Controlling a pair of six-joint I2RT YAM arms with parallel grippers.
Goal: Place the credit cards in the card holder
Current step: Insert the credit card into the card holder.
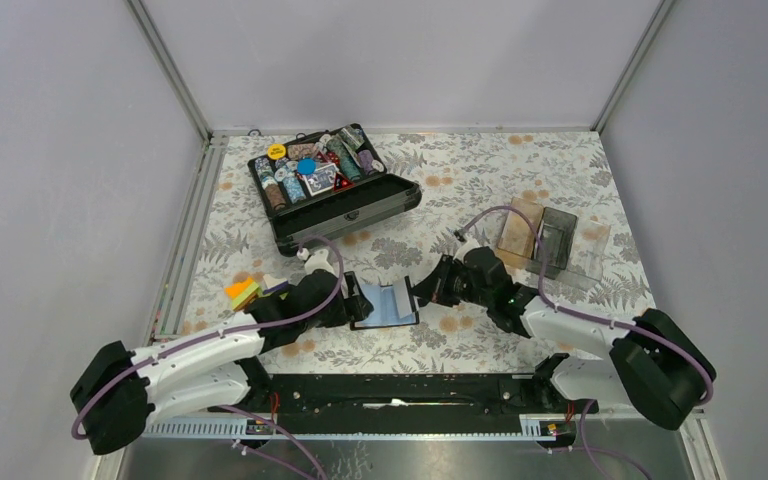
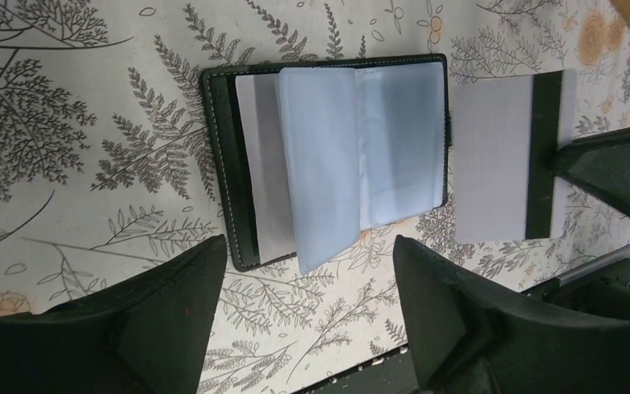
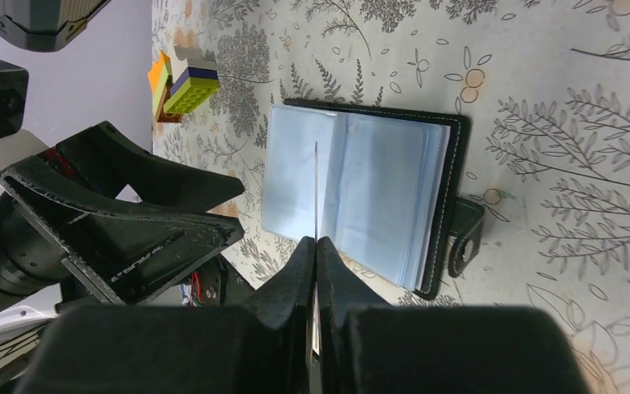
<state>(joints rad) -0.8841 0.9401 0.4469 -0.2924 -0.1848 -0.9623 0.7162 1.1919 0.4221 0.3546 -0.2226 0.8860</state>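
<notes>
The card holder (image 1: 385,303) lies open on the flowered cloth, a black wallet with blue-grey clear pockets (image 2: 328,156) fanned upward. My right gripper (image 3: 315,242) is shut on a credit card (image 2: 500,156), pale grey with a dark stripe, gripped at the striped end. The card hangs over the holder's right-hand part, and it shows edge-on (image 3: 315,189) over the pockets in the right wrist view. My left gripper (image 2: 308,279) is open just short of the holder's near edge, nothing between its fingers (image 2: 172,320). In the top view it (image 1: 345,300) sits at the holder's left side.
A large black chip case (image 1: 335,185) stands open at the back left. A clear acrylic tray (image 1: 550,240) is at the right. A small stack of orange, yellow-green and purple pieces (image 1: 243,292) lies left of the left arm. The black base rail (image 1: 400,395) runs along the near edge.
</notes>
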